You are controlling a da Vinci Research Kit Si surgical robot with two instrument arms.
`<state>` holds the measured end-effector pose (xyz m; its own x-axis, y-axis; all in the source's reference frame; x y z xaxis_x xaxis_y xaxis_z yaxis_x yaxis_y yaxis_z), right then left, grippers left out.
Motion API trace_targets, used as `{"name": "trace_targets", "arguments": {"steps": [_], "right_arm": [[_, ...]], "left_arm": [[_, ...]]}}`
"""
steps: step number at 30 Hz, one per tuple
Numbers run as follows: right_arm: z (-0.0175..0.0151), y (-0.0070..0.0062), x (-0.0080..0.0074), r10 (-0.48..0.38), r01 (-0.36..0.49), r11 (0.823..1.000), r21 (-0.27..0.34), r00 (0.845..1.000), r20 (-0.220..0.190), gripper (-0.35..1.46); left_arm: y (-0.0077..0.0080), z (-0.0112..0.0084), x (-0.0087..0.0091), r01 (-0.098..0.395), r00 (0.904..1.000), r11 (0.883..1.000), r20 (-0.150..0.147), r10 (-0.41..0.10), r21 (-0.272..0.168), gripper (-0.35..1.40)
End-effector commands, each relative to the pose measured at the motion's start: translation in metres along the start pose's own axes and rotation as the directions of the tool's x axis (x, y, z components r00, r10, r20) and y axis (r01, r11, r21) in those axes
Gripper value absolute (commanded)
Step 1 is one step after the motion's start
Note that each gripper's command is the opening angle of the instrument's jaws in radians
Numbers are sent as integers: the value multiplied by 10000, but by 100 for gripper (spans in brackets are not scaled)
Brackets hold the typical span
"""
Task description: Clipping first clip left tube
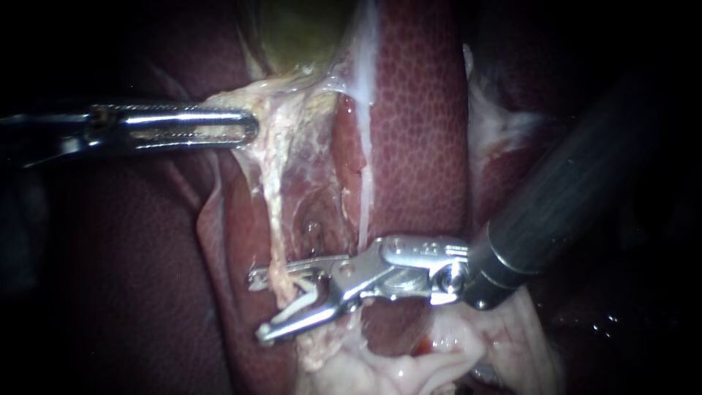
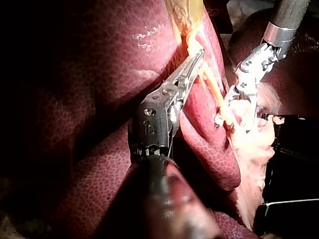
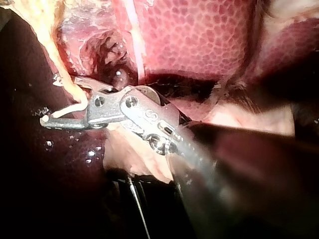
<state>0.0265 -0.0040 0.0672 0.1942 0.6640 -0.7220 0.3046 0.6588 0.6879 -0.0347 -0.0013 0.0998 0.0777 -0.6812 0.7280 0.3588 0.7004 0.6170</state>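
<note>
The mottled dark red liver (image 1: 417, 110) is filling the background of the endoscope view, with the greenish gallbladder (image 1: 300, 29) lying at its upper edge. The left instrument (image 1: 248, 128) is reaching in level from the left, its jaws lying together and clamping the pale tissue (image 1: 285, 110) just below the gallbladder. From that tissue the left tube (image 1: 274, 212) is running down the liver's face as a thin yellowish strand. The right instrument (image 1: 257, 307) is coming in from the right, its jaws standing apart with the tube passing between them.

In the left wrist view the liver (image 2: 99, 74) is lying around the left instrument (image 2: 196, 59), whose jaws are pinching the yellowish tissue at their tips. The left tube (image 2: 212, 84) is stretching from there to the right instrument (image 2: 234, 119), which is straddling it ahead and to one side.

In the right wrist view the liver (image 3: 199, 35) is lying ahead of the right instrument (image 3: 52, 99). Its jaws are gaping, and the left tube (image 3: 55, 57) is dropping between them, with an open white clip lying along one jaw.
</note>
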Motion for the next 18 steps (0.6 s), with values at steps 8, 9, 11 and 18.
{"name": "trace_targets", "arguments": {"steps": [8, 9, 11, 18], "right_arm": [[-2, 6, 1, 12, -13, 10000, -98, 10000, -18, 46], [-3, 7, 2, 74, -75, 9999, -93, 10000, -23, 43], [-5, 8, 3, 203, -203, 9998, -87, 9998, -34, 36], [-14, 5, 7, 472, -472, 9989, 58, 9989, -35, -35]], "left_arm": [[-1, 0, 0, -1, 10000, 10000, 1, 1, -6, -35], [-1, 0, 0, -1, 10000, 10000, 1, 1, -6, -35], [-1, 0, 0, -1, 10000, 10000, 1, 1, -6, -35], [-1, 0, 0, -1, 10000, 10000, 1, 1, -6, -35]]}}
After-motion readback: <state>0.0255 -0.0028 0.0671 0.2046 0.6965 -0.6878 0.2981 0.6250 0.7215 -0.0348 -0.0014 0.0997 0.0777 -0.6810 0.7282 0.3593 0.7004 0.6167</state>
